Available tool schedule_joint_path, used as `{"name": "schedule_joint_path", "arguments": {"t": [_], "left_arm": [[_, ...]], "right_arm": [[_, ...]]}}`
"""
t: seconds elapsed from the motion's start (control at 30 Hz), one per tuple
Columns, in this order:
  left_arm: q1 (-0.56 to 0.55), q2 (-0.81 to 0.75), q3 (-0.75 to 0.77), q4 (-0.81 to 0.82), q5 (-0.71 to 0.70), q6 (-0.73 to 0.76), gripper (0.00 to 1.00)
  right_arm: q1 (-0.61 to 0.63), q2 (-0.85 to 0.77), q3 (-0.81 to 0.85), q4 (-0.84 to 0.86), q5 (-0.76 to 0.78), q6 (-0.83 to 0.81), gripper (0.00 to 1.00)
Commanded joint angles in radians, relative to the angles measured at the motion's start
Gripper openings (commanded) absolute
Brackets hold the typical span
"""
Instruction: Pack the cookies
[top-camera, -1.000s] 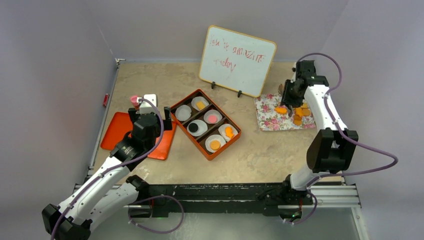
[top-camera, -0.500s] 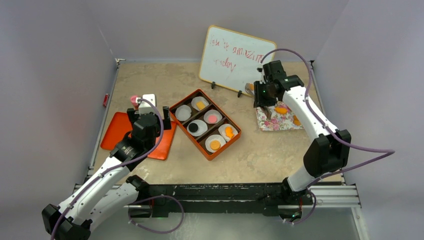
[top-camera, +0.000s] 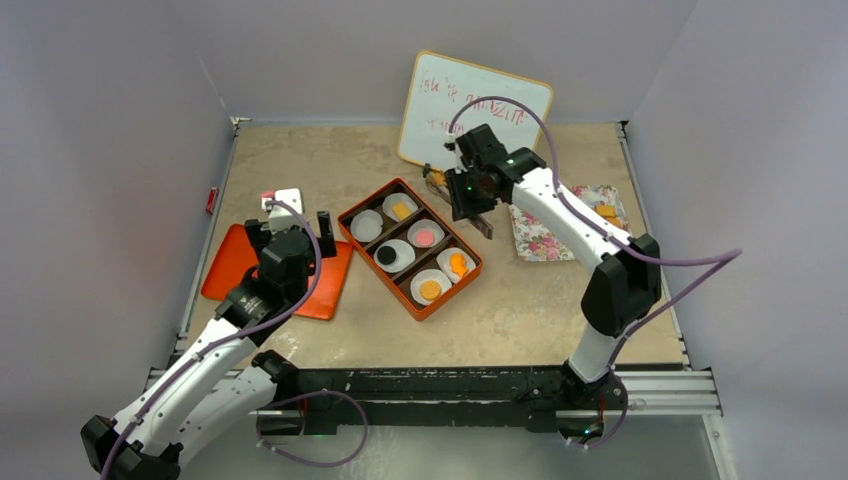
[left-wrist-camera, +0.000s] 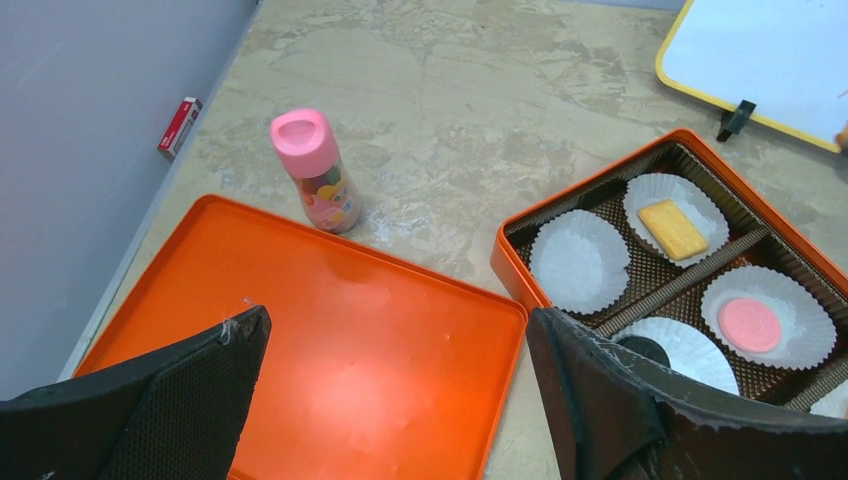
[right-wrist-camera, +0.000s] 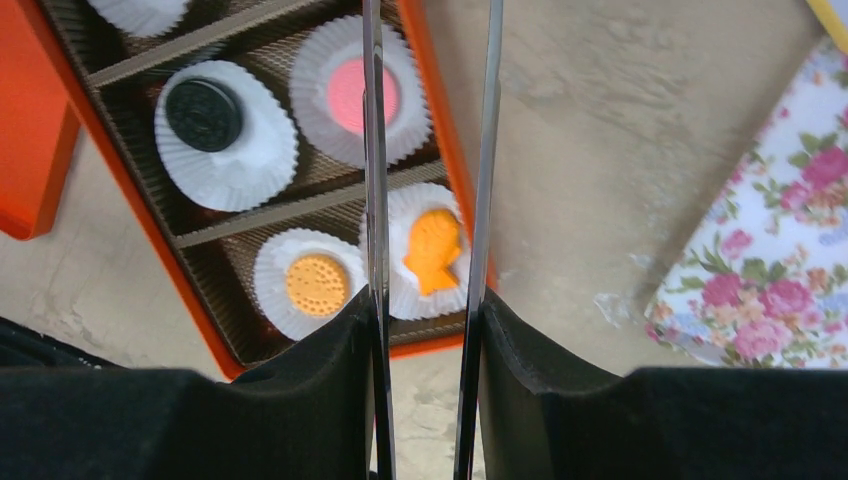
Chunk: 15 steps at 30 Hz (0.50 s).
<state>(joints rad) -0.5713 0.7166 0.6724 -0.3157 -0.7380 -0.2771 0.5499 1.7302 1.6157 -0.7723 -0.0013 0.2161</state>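
Note:
The orange box (top-camera: 345, 222) holds paper cups with cookies: a yellow one (top-camera: 400, 209), a pink one (top-camera: 425, 237), a black one (top-camera: 386, 256), an orange fish (top-camera: 458, 264) and a round orange one (top-camera: 430, 290). One cup (top-camera: 366, 226) is empty. My right gripper (top-camera: 465, 195) is shut on metal tongs (right-wrist-camera: 372, 150) and hangs above the box's far right side. A small orange-brown piece (top-camera: 433, 179) shows by the tongs' end, but the wrist view cuts the tips off. More cookies (top-camera: 607, 211) lie on the floral napkin (top-camera: 545, 238). My left gripper (left-wrist-camera: 395, 320) is open and empty over the orange lid (left-wrist-camera: 330, 350).
A pink-capped bottle (left-wrist-camera: 318, 170) stands behind the lid. A whiteboard (top-camera: 480, 100) on a stand is behind the box. A small red item (left-wrist-camera: 180, 125) lies at the left wall.
My right arm has swung left from the floral napkin to above the box, carrying the tongs. My left gripper has shifted slightly over the lid.

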Motion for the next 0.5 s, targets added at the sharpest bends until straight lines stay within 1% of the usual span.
{"name": "schedule_joint_path", "arguments": {"t": [0.0, 0.27, 0.47], "left_arm": [[0.004, -0.012, -0.004, 0.015, -0.051, -0.023, 1.0], [0.005, -0.018, -0.005, 0.014, -0.073, -0.028, 1.0], [0.005, -0.017, -0.005, 0.012, -0.076, -0.03, 1.0]], "right_arm": [[0.078, 0.044, 0.109, 0.024, -0.002, -0.007, 0.19], [0.196, 0.175, 0.23, 0.029, -0.005, -0.029, 0.19], [0.25, 0.269, 0.31, 0.015, -0.01, -0.042, 0.19]]}}
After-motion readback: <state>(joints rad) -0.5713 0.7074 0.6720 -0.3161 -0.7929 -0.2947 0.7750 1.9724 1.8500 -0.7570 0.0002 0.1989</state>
